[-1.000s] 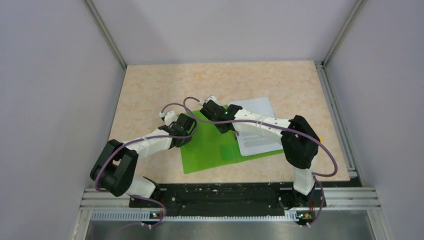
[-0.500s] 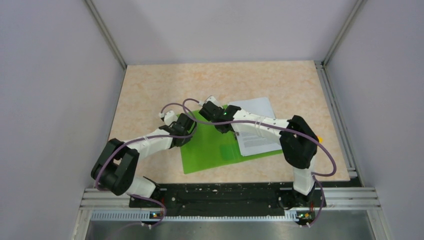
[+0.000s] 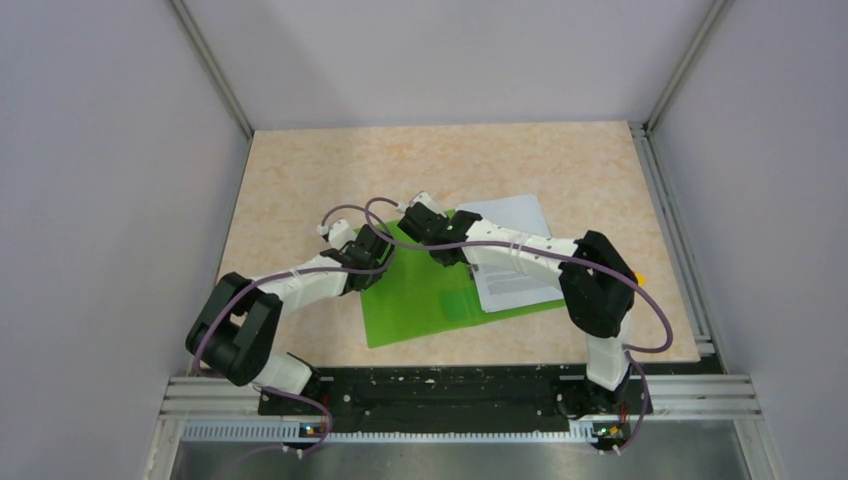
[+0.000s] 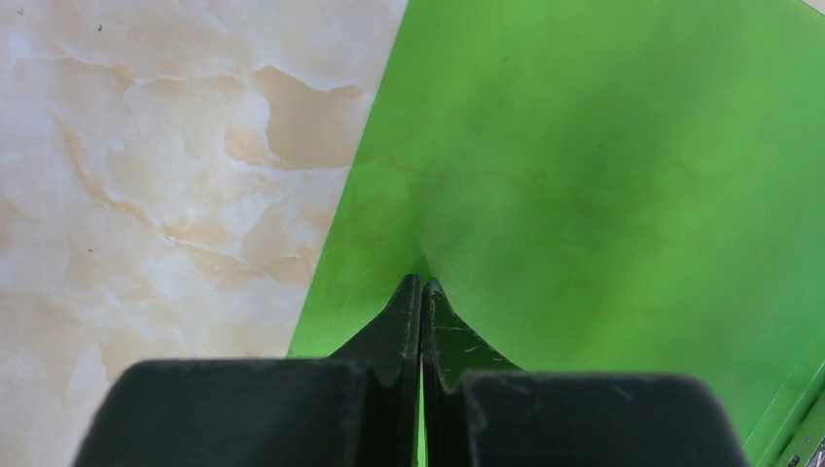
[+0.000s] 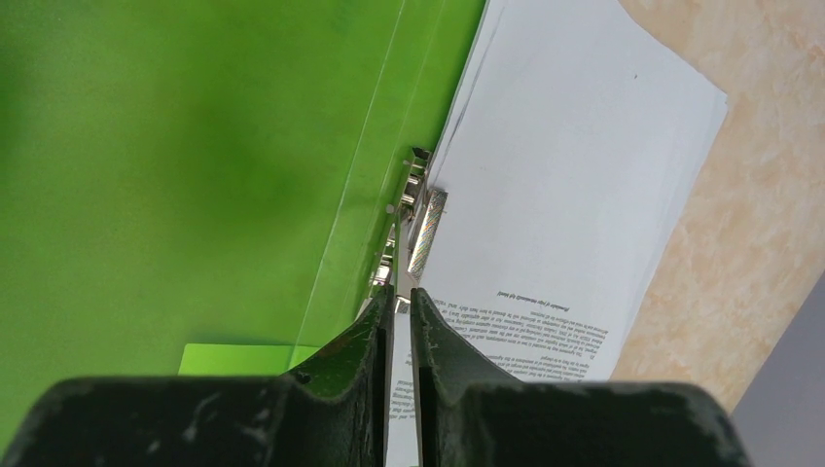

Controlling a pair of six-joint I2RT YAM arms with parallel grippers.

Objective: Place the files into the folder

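Left gripper (image 4: 420, 282) has pinched fully shut since a second ago, seemingly nipping the folder (image 4: 603, 146) cover near its left edge, probably to lift it; right gripper (image 5: 401, 292) has narrowed to a slim gap just before the folder's clip (image 5: 425, 229), grip unclear; files (image 5: 574, 185) lie against the folder's right side, beside that clip, not yet covered.

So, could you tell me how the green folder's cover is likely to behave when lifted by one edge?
The folder cover will probably flex rather than stay flat: it dimples around the left gripper pinching its edge. It looks thin and see-through, so likely light. Its smooth plastic may slip from a loose pinch.
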